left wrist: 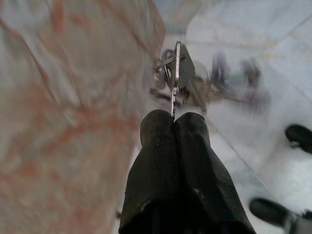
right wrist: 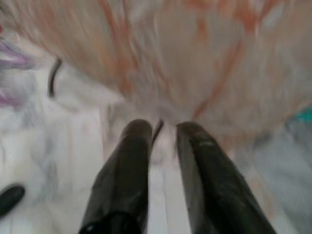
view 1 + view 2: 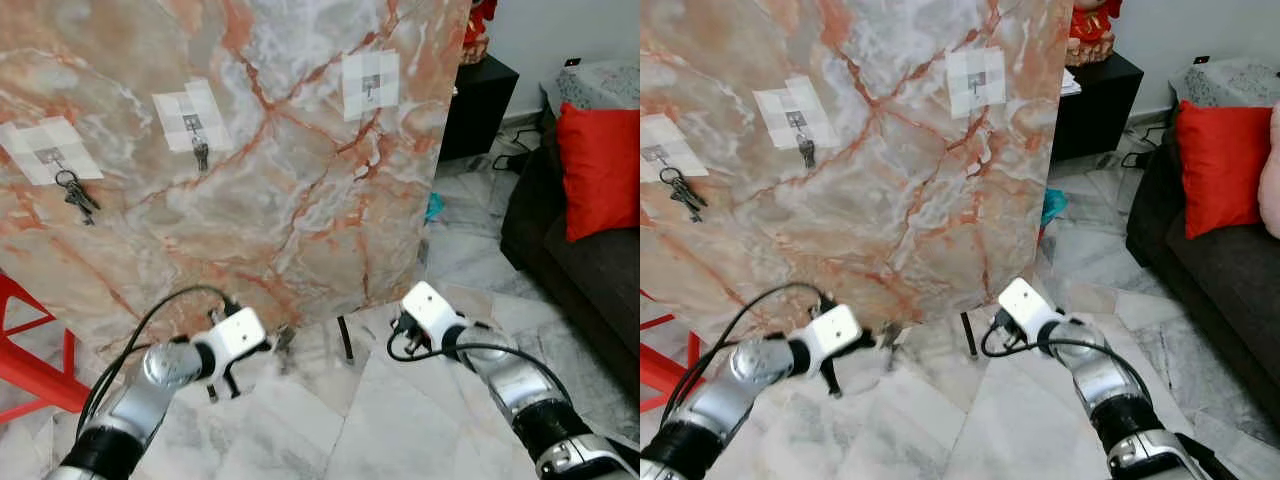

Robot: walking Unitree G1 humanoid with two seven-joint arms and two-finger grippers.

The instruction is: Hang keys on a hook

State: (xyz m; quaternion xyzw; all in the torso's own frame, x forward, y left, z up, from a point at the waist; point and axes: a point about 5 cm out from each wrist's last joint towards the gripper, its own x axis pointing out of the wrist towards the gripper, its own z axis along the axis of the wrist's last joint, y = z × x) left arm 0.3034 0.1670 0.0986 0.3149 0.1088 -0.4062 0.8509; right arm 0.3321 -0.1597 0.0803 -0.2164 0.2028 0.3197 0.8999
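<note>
Left gripper (image 1: 173, 122), fingers pinched on keys (image 1: 176, 73), low at foot of marble slab (image 3: 300, 190); free hook (image 3: 370, 88) high on slab, up and right of keys; right gripper (image 2: 163, 134), fingers spread, moving below slab.

Left wrist cam is pretty clear up close: the left gripper (image 1: 173, 119) has its two black fingers (image 1: 195, 161) pressed tight together, pinching the blade of a key (image 1: 178, 73) that sticks straight out edge-on. A key ring and a couple more keys (image 1: 165, 78) dangle off it, kinda blurry. The pink-orange veined marble panel (image 1: 63, 107) sits close alongside. Pale marble floor (image 1: 253, 53) beyond, plus a black gripper tip (image 1: 300, 136) over the floor.
</note>
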